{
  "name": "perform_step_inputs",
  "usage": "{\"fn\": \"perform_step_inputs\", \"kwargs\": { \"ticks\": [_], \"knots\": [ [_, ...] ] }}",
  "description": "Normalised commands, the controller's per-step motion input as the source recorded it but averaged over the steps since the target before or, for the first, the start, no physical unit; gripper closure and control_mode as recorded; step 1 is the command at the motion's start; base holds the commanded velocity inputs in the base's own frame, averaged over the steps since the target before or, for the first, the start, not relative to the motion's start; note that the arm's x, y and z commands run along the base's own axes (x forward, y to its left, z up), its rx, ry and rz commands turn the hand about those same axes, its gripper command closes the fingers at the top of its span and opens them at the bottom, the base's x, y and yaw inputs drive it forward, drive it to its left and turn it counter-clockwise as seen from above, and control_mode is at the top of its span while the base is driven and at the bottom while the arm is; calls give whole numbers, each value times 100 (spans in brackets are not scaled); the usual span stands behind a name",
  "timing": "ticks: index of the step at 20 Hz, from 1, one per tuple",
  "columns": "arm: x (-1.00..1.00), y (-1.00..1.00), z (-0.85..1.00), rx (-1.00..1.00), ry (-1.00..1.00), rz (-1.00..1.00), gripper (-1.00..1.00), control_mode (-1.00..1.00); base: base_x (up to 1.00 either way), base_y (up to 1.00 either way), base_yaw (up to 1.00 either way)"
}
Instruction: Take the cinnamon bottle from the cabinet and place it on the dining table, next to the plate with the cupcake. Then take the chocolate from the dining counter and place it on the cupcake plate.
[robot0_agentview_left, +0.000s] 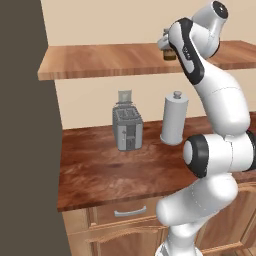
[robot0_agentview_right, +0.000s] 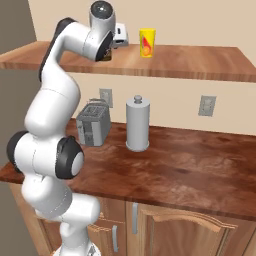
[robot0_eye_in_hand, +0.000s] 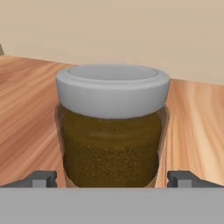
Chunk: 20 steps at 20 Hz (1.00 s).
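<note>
The cinnamon bottle (robot0_eye_in_hand: 113, 131) stands upright on the light wood cabinet shelf (robot0_agentview_left: 100, 60), a jar of brown powder under a grey lid. It sits right between the fingertips of my gripper (robot0_eye_in_hand: 112, 178), one dark fingertip (robot0_eye_in_hand: 43, 178) on each side. A sliver of gap shows on both sides, so the gripper is open around the jar's middle. In the left base view the cinnamon bottle (robot0_agentview_left: 169, 55) peeks out brown below my hand, at shelf height. The plate, cupcake, chocolate and dining table are out of view.
A yellow cup with a red mark (robot0_agentview_right: 147, 43) stands on the shelf to the right of my hand. Below, the dark worktop (robot0_agentview_left: 110, 170) carries a toaster (robot0_agentview_left: 127, 127) and a paper towel holder (robot0_agentview_left: 174, 120). A dark wall (robot0_agentview_left: 25, 125) closes the left side.
</note>
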Motion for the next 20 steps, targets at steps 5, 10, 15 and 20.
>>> {"fn": "perform_step_inputs", "kwargs": {
  "ticks": [5, 10, 15, 20],
  "knots": [
    [3, 0, -5, 0, 1, 5, 100, -100, 0, 0, 0],
    [-1, -4, 0, 0, 0, 4, 100, -100, 0, 0, 0],
    [-35, -12, 3, 13, -7, 0, 100, -100, 0, 0, 0],
    [-67, -5, 7, 26, -8, 1, 100, -100, 0, 0, 0]
  ]
}}
